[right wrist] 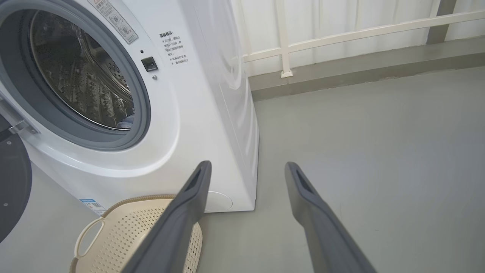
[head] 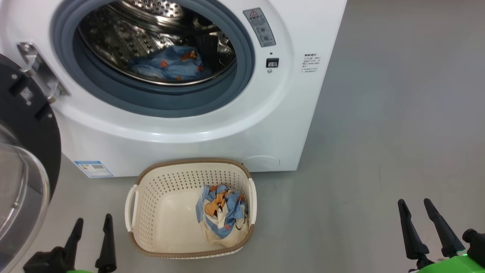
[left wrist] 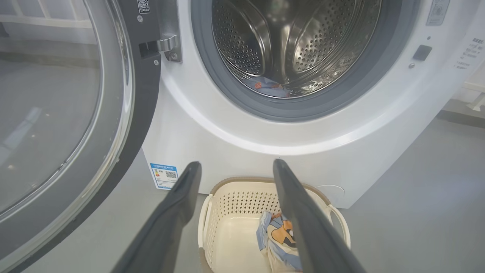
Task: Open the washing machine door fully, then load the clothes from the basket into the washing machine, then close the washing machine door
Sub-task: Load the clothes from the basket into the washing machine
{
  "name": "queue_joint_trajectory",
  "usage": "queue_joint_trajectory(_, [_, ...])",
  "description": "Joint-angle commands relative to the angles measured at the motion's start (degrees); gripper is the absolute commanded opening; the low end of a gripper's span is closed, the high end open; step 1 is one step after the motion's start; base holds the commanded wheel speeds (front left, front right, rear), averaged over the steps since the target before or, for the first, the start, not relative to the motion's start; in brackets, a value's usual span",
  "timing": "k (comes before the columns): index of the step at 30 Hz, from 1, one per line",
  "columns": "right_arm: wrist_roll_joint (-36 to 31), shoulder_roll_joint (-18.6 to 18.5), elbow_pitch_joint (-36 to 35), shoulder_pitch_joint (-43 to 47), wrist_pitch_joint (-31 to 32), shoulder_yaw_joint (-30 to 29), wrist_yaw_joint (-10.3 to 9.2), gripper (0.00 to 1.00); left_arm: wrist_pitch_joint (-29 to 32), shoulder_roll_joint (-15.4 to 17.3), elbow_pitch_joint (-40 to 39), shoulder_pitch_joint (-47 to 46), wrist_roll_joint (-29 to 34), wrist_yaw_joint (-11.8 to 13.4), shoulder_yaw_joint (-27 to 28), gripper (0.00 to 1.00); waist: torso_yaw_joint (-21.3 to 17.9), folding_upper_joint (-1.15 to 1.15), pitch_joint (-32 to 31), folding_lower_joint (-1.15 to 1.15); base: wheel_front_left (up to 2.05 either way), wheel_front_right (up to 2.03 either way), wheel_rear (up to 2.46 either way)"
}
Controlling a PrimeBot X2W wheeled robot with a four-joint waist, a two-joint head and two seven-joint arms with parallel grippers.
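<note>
Lying crumpled, clothes (head: pixel 221 214) in perforated plastic basket (head: pixel 181 180).

Smooth grey floor (right wrist: pixel 379 151) lies under and ahead of my right fingers (right wrist: pixel 182 220), with a few faint marks (right wrist: pixel 341 206) just to their right. Well beyond their tips a low grey kerb (right wrist: pixel 341 72) crosses the far edge of it. On the kerb stands a white rail (right wrist: pixel 341 40) with one upright post (right wrist: pixel 283 45), before a pale panelled wall (right wrist: pixel 379 15). Off to the right of my left fingers (left wrist: pixel 170 220) the floor (left wrist: pixel 416 189) meets a bit of kerb (left wrist: pixel 462 115) and rail (left wrist: pixel 475 89).
</note>
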Motion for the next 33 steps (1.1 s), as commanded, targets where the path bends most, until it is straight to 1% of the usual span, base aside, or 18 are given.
queue_joint_trajectory(1, [0.0,-0.6,-1.7,-2.1,-0.3,1.3,0.09,1.0,-0.4,0.8,-0.6,-2.3,-0.6,-0.1,1.3,1.0,-0.4,0.0,1.5,0.0,0.0,0.0,0.0])
queue_joint_trajectory(7, [-0.4,0.7,-2.1,-4.5,-0.3,1.3,0.09,1.0,-0.4,1.2,2.3,-5.2,-2.1,-0.1,-2.3,1.0,-1.6,0.0,5.7,0.0,0.0,0.0,0.0])
queue_joint_trajectory(13, [-0.7,1.8,-2.4,-8.1,-0.3,2.1,0.09,1.0,-0.4,1.6,6.7,-10.4,-3.9,-0.1,-5.3,1.0,-3.5,0.0,11.5,0.0,0.0,0.0,0.0])
queue_joint_trajectory(23, [-1.1,4.2,-2.8,-15.2,-0.3,3.5,0.09,1.0,-0.4,4.3,14.3,-20.6,-7.7,-0.1,-12.2,1.0,-7.8,0.0,21.3,0.0,0.0,0.0,0.0])
queue_joint_trajectory(26, [-1.1,4.6,-2.9,-16.4,-0.3,3.7,0.09,1.0,-0.4,4.8,16.0,-22.6,-8.6,-0.1,-13.8,1.0,-8.5,0.0,23.1,0.0,0.0,0.0,0.0])
queue_joint_trajectory(33, [-1.2,6.0,-3.3,-19.8,-0.3,4.6,0.09,1.0,-0.4,6.3,22.5,-29.1,-13.5,-0.1,-21.4,1.0,-11.2,0.0,28.3,0.0,0.0,0.0,0.0])
